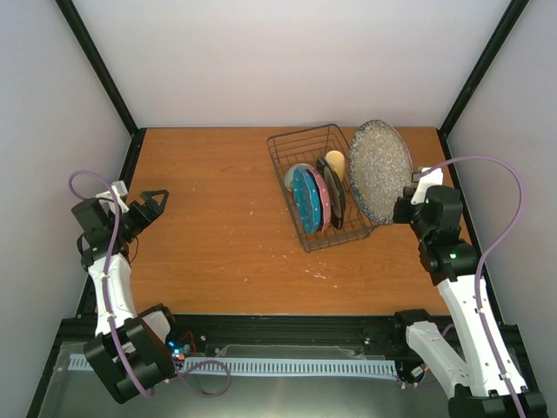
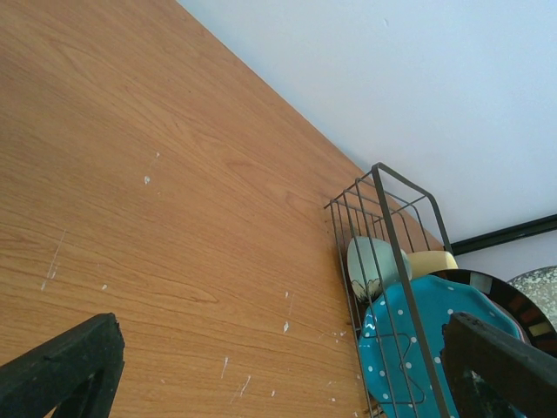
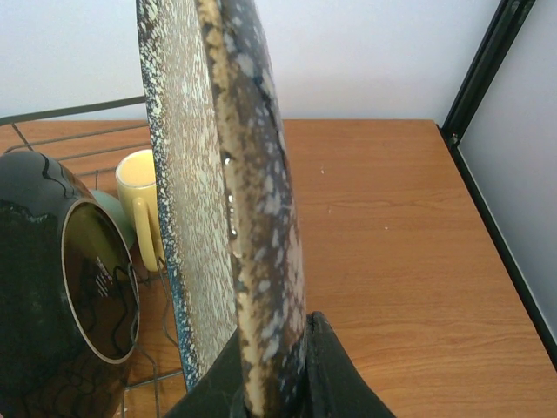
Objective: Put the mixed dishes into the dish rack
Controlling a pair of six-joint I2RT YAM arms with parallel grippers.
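**Spotter:** What is the surface like?

**Operator:** I see a wooden table [image 1: 200,252] boxed in by pale walls and black frame posts [image 1: 100,70]. Open wood runs from the dish rack [image 1: 280,174] to the left edge. On the right there is only a narrow strip between the rack and the wall.

**Spotter:** And the arms?

**Operator:** My left gripper [image 1: 158,202] hangs near the left edge, jaws wide apart, holding nothing. My right gripper [image 1: 406,207] is clamped on the near rim of the grey speckled plate [image 1: 380,170], which stands on edge at the rack's right side.

**Spotter:** Is it touching the wire?

**Operator:** I cannot tell. The right wrist view shows the plate edge-on, close beside a dark glossy dish [image 3: 43,287] and the yellow mug [image 3: 139,187]. The left wrist view gives me the other side, with the blue dotted plate [image 2: 435,305] upright in the rack and the pale green bowl [image 2: 374,261] behind it. From above, the pink-red dotted plate [image 1: 323,198] stands between the blue one and the dark dish, crowding the rack's near half.
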